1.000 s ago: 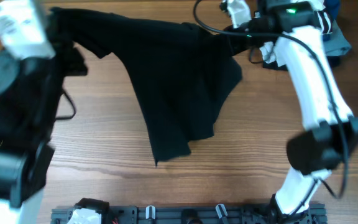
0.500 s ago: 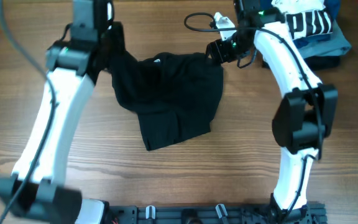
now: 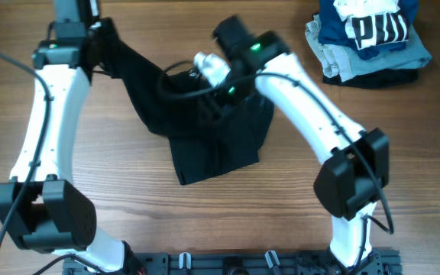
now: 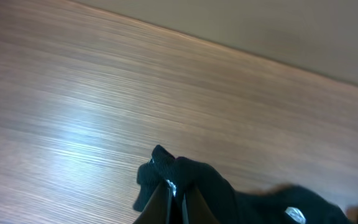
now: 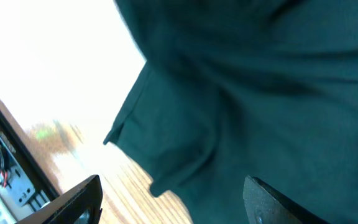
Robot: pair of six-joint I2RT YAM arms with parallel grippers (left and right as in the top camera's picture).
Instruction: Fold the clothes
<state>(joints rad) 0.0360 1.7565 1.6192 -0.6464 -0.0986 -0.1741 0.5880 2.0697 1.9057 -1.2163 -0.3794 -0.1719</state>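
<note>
The black polo shirt (image 3: 212, 134) lies bunched on the wooden table, one corner pulled up toward the far left. My left gripper (image 3: 104, 47) is shut on that raised corner. In the left wrist view its fingertips (image 4: 174, 202) pinch the black fabric (image 4: 194, 180), and a small white logo (image 4: 295, 214) shows lower right. My right gripper (image 3: 205, 88) hovers over the shirt's upper middle. In the right wrist view it (image 5: 173, 205) stands wide open with nothing between its fingers, only shirt cloth (image 5: 260, 93) below.
A stack of folded garments sits at the far right corner: a navy one with white lettering (image 3: 376, 23) on pale blue-grey ones (image 3: 342, 57). A black rail (image 3: 228, 263) runs along the near table edge. The right arm (image 3: 312, 114) crosses above the shirt's right side.
The shirt dropped from a spread, lifted state into a heap. My right gripper let go of its right corner, opened, and swung left over the shirt. The left gripper kept its hold.
</note>
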